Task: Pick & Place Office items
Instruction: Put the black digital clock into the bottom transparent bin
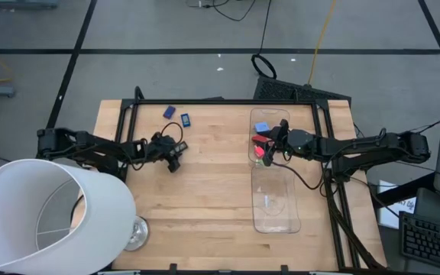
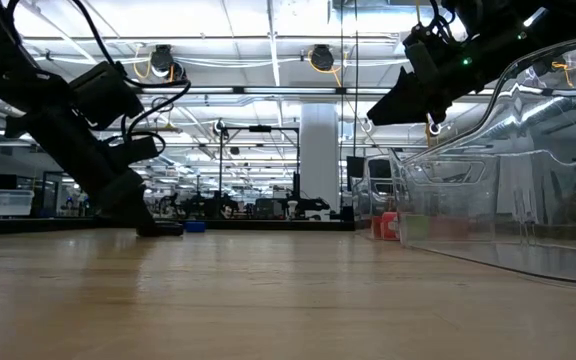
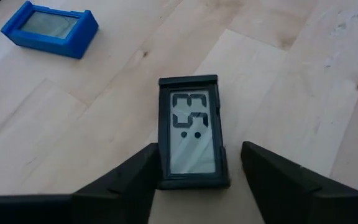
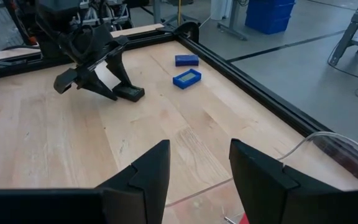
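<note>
- The biggest thing I see is the white lampshade [image 1: 48, 215], lying over the near left corner of the wooden table [image 1: 205, 206], with my left arm reaching out from just behind it.
- Next is the clear plastic tray [image 1: 275, 206], lying lengthwise on the right half of the table. In its far end I see a light blue piece [image 1: 262, 127] and a red piece [image 1: 260, 141]; the near end shows only bare plastic.
- My right gripper [image 4: 199, 163] hangs above the tray's far end, fingers spread apart and gripping nothing.
- My left gripper [image 3: 194, 163] is down at the table left of centre, fingers parted on either side of a black piece [image 3: 189, 132]. One finger looks to touch its edge; the other stands clear.
- That black piece lies flat on the wood, its grey display window face up.
- Two blue pieces sit near the table's far edge: a bright blue one [image 1: 185, 120] and a darker one [image 1: 169, 112] just beside it.
</note>
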{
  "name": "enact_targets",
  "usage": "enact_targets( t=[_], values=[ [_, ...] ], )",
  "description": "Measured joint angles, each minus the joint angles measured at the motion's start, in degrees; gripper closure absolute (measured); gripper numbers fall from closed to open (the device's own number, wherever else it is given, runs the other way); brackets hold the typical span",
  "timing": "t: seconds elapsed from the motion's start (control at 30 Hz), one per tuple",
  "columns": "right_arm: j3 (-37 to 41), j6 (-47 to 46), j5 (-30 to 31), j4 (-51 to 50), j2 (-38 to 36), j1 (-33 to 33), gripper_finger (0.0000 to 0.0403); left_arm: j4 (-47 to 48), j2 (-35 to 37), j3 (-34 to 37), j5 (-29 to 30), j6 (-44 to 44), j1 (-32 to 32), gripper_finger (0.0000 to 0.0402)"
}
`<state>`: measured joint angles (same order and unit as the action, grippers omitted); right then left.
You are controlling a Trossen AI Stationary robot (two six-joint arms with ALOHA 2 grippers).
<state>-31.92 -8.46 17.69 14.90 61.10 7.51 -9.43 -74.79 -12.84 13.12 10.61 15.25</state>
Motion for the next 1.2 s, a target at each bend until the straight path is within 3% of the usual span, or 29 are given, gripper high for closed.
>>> enact_targets(
  t=[0.23,0.5,0.67,1.2],
  values=[
    [0.01,-0.46,-0.02,0.0,0.0,0.0,0.0248,-1.18,-0.04,0.15,-0.62,4.66,-0.04,0.0244],
    [0.02,-0.46,-0.02,0.0,0.0,0.0,0.0248,-1.51,-0.08,0.15,-0.29,3.21,-0.08,0.0207],
    [0.02,-0.46,-0.02,0.0,0.0,-0.01,0.0248,-2.54,-0.08,0.17,0.24,1.37,-0.39,0.0248],
    [0.02,-0.31,-0.07,0.32,0.0,-0.02,0.0248,-11.41,-0.22,-1.87,-3.92,0.2,-3.36,0.0249]
  ],
)
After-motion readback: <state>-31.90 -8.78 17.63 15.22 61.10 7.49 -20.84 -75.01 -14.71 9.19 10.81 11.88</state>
